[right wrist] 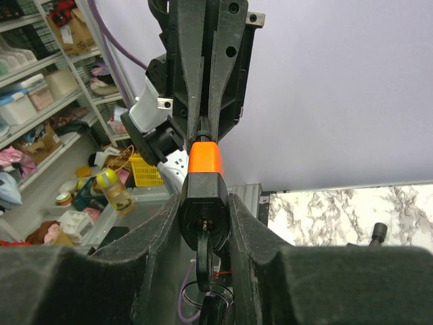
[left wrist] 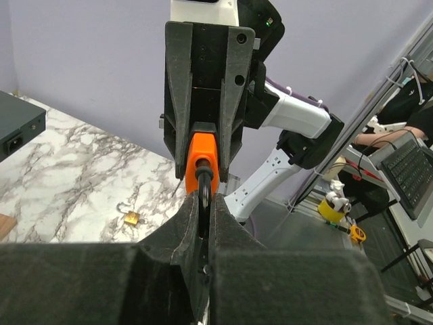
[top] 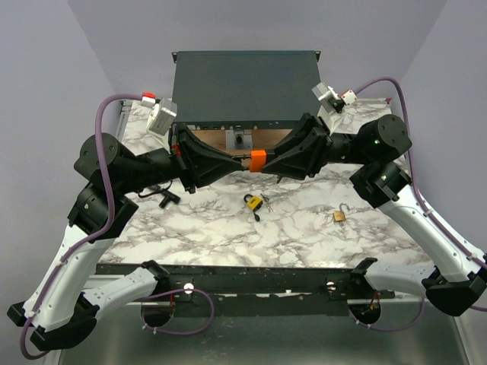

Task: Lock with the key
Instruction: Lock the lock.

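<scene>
Top external view: left tool [top: 245, 161] and right tool [top: 268, 162] meet above the table [top: 304, 228], both pinching the orange-bodied padlock [top: 257, 160] between them.

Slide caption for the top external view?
Left gripper and right gripper meet above the white marble table, jaws holding a small orange-bodied padlock between them; yellow-bodied padlock and small brass padlock lie below.
</scene>
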Robot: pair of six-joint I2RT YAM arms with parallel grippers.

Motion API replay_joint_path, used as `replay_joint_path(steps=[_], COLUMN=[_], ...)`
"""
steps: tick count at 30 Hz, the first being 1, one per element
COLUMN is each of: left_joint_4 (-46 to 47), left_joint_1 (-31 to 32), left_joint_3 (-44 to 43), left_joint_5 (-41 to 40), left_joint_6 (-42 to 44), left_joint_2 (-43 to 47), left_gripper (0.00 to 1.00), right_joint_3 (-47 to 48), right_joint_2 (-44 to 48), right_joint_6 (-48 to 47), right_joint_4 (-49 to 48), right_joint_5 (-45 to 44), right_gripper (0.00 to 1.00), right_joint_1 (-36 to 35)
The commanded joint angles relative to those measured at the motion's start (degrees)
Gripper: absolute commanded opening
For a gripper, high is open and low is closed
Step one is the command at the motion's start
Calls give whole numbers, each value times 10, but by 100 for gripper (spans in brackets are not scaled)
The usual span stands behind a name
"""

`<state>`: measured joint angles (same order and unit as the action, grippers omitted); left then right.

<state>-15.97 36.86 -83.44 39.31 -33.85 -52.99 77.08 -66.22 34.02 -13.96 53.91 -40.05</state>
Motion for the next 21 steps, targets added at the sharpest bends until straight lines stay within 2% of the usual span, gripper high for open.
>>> replay_joint_path(steps=[1, 7, 15, 21], left_joint_4=[10, 11, 3, -1], left_joint_1=[1, 12, 20, 34], left_joint_3=[5, 18, 29, 43], left_joint_5=[-3, -20, -37, -49], left_joint_6=[26, 39, 56, 57], left_joint_2=[3, -6, -5, 1], left_gripper=[0, 0, 0, 0], right_joint_3=[15, 13, 4, 17], right_joint_2=[-1, -6, -2, -10], right_joint_6=[7, 7, 32, 14], right_joint_4=[39, 59, 31, 66], right_joint_5=[-11, -23, -23, -73], right_gripper=[1, 1, 1, 1], right_joint_1=[-14, -38, -45, -48])
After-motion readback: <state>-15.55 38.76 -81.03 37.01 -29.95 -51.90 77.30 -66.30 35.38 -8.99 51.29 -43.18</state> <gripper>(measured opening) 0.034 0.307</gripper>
